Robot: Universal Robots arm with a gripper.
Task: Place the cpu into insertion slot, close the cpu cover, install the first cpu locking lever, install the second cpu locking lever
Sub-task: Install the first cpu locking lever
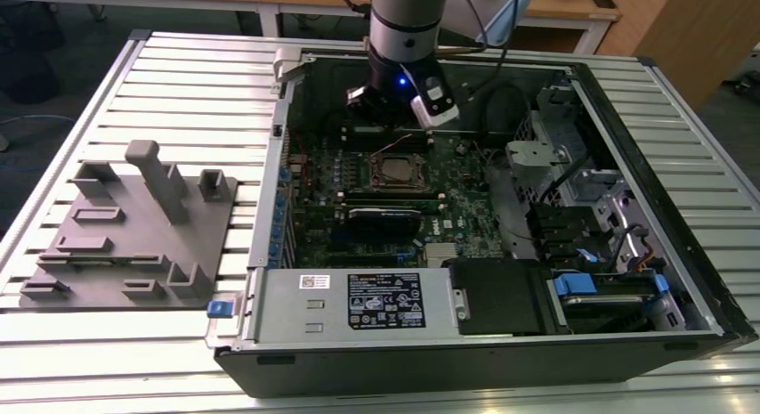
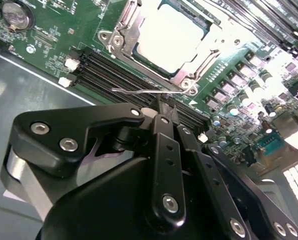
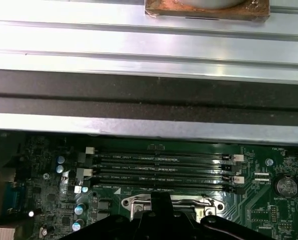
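Observation:
The cpu lies flat in the insertion slot, its pale metal top facing up. The cpu cover is down around it as a silver frame. A thin wire locking lever runs along the socket's edge beside the memory slots, slightly raised. My gripper has its two black fingers pressed together, with the tips right at this lever; whether they touch it is unclear. In the exterior view the gripper hangs just behind the socket, inside the open case. The first wrist view shows the socket's edge past the fingertips.
Black memory slots lie between the socket and the case wall. A labelled grey box sits at the case front and drive bays on the exterior view's right. A grey fixture plate rests on the slatted table.

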